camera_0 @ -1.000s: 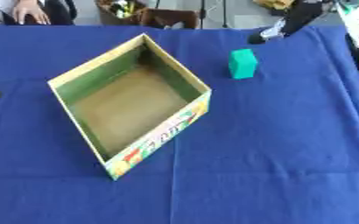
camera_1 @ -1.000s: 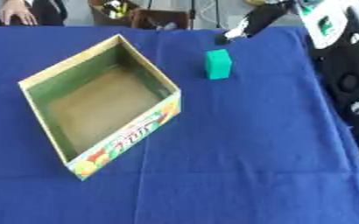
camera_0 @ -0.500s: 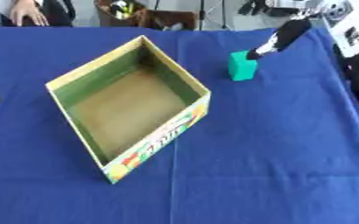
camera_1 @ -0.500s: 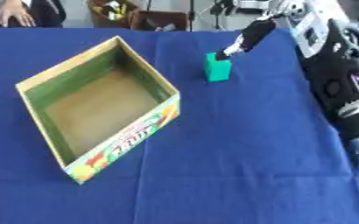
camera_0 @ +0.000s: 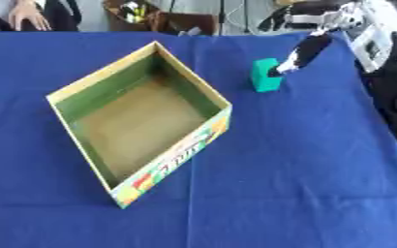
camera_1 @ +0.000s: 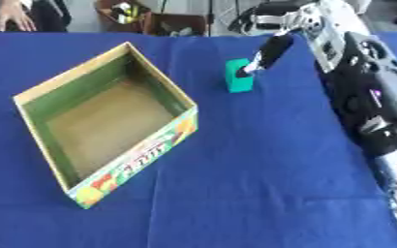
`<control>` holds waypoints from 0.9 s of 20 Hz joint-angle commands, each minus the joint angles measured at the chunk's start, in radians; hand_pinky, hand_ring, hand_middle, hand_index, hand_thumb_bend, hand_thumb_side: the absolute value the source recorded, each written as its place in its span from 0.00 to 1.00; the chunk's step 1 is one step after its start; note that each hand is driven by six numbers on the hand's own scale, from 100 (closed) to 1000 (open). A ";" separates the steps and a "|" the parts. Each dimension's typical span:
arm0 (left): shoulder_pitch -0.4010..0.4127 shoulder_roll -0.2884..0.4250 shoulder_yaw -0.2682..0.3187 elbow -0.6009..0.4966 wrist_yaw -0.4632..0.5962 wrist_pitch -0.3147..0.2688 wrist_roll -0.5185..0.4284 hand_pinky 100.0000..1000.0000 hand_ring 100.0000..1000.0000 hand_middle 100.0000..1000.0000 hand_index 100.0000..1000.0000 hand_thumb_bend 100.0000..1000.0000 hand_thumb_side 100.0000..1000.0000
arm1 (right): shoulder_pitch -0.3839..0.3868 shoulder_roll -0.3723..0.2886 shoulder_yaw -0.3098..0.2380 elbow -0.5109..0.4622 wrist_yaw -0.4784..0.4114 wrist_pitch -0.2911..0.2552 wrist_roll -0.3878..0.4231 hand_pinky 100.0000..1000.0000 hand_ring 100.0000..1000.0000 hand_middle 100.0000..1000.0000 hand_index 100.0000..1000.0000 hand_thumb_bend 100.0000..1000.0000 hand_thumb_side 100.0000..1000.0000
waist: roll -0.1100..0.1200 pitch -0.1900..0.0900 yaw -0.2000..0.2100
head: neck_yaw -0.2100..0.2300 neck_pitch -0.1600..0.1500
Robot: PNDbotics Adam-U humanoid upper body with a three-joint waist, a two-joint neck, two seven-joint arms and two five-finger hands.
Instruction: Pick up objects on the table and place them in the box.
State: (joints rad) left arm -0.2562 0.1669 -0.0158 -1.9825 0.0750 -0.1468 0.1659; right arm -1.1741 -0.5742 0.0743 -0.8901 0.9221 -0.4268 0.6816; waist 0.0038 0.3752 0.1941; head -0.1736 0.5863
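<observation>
Green block (camera_0: pixel 264 81), small and upright, stands on the blue tablecloth (camera_0: pixel 303 164) toward the far right of the table, just beside the far right corner of the cardboard box (camera_0: pixel 170 157) but apart from it. That box sits open-topped and turned at an angle, so 1 corner points toward the robot; its inner walls are green, its floor is plain brown with nothing in it, and its near outer side carries a bright fruit print. The right hand (camera_1: pixel 265 54) reaches in from the upper right on a black and silver arm, and 1 dark finger slants down so that its tip is in front of the middle of the block's near face. Whether the tip truly touches the block or hangs just in front of it cannot be told, but the rest of that hand is spread, as other fingers show stretched out above and behind the block. Nothing is lifted; the block rests on the cloth. Of the left hand only a dark fingertip shows, at the left edge of the left eye view.
</observation>
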 commanded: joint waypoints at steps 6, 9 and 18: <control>-0.012 0.011 -0.003 -0.017 0.003 -0.001 -0.004 0.65 0.65 0.70 0.84 0.00 1.00 | -0.010 -0.011 -0.006 0.020 0.035 -0.006 0.009 0.85 0.87 0.86 0.95 0.40 0.34 | 0.002 -0.004 0.006 | -0.009 -0.018; -0.014 0.009 -0.003 -0.017 0.003 -0.001 -0.005 0.65 0.65 0.70 0.84 0.00 1.00 | -0.007 -0.008 -0.003 0.023 0.036 -0.009 0.016 0.85 0.87 0.86 0.94 0.35 0.32 | 0.003 0.001 0.006 | -0.009 -0.020; -0.017 0.009 -0.004 -0.017 0.003 -0.001 -0.006 0.65 0.65 0.70 0.84 0.00 1.00 | -0.005 -0.009 0.002 0.039 0.082 -0.009 0.013 0.83 0.86 0.84 0.92 0.17 0.30 | 0.003 0.012 0.010 | -0.012 -0.025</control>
State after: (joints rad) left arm -0.2647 0.1666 -0.0198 -1.9825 0.0750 -0.1455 0.1636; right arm -1.1609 -0.5662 0.0802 -0.8454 0.9922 -0.4294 0.6926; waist 0.0049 0.4071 0.2042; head -0.1831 0.5716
